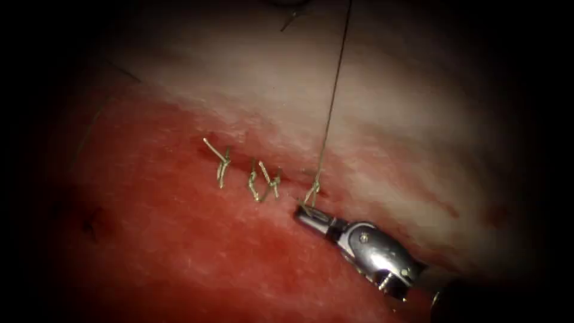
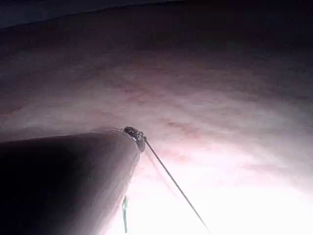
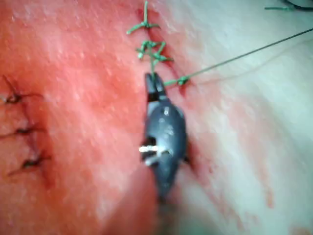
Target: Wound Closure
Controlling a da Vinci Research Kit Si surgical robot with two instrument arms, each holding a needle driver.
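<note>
two finished knots [image 1: 222, 162] on the cut, a third stitch under my right tool [image 1: 305, 210]

my right tool's jaws are together on the short end of the thread [image 1: 330, 113], right at the newest knot [image 1: 312, 192] just past my tip. the long strand runs straight away from that knot, up and off toward my left tool [image 2: 133, 132], which grips it taut. the thread looks thin and wiry. i see no needle. the tissue [image 1: 179, 257] around my tip is wet with red fluid [image 1: 251, 239].

Polished, glossy metal is seen on the right pincer [image 1: 306, 213]. The tissue [image 1: 179, 257] is wet and finely grained, glazed with red fluid [image 1: 239, 281]. The thread [image 1: 332, 96] looks thin and slightly shiny.
</note>
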